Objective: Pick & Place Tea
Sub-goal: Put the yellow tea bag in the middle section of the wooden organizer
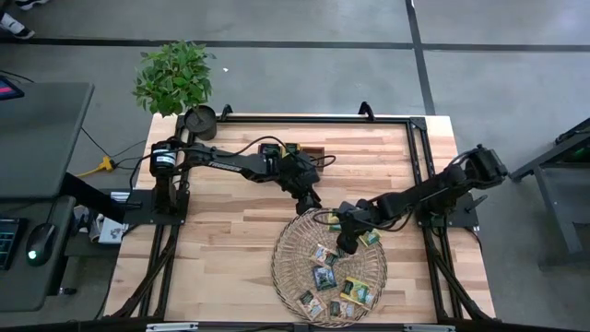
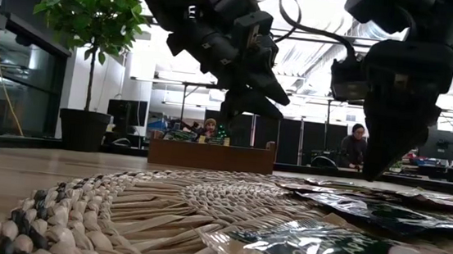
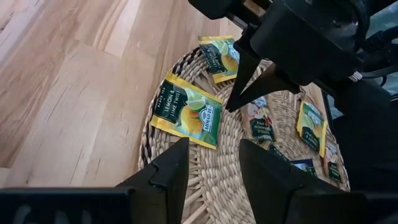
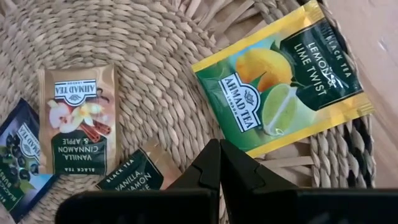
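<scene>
tea sachets (image 1: 324, 277) on woven tray (image 1: 288, 258); right tool (image 1: 348, 247) pressed together, empty; left tool (image 1: 313, 205) spread, empty.

Woven tray (image 1: 288, 242) at table's (image 1: 221, 249) near edge, tea sachets (image 1: 324, 277) on it; plant (image 1: 174, 78) off far-left corner.

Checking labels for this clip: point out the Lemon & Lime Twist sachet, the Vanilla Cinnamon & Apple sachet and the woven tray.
Lemon & Lime Twist sachet (image 4: 283, 87): right wrist view, on its printed fruit.
Vanilla Cinnamon & Apple sachet (image 4: 78, 121): right wrist view, wrapper's middle.
Woven tray (image 4: 155, 56): right wrist view, bare weave.
</scene>
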{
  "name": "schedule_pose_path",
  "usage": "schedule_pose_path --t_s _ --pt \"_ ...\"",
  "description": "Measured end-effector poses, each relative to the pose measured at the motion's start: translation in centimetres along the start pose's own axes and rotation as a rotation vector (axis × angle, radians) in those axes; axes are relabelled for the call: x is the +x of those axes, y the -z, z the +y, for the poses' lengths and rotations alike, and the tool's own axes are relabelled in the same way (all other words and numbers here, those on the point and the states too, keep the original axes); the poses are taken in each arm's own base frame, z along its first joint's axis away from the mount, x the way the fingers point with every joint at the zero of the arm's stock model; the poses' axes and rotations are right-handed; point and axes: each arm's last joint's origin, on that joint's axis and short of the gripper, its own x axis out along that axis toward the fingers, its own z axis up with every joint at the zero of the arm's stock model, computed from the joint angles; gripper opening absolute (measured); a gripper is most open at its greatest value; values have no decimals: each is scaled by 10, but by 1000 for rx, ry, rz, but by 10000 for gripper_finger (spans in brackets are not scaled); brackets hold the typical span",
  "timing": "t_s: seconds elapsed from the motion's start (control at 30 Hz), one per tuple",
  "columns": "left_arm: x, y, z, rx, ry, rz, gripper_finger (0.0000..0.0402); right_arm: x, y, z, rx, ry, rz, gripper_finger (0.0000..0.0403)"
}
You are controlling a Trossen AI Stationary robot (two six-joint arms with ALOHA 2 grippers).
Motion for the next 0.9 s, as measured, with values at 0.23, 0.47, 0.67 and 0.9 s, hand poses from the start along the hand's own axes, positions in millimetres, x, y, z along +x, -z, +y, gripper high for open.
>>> schedule_pose_path --t_s 0.23,0.47,0.67,0.9 --pt "0 0 0 0 -1 0 138 0 -2 -3 53 13 1 0" --pt "0 0 0 -1 -10 -4 138 1 -8 -9 166 19 5 0" --pt "0 0 0 -3 -11 -4 138 1 -9 -10 196 17 10 0" --pt "0 0 0 -3 -11 -3 138 4 -6 -12 207 49 28 0"
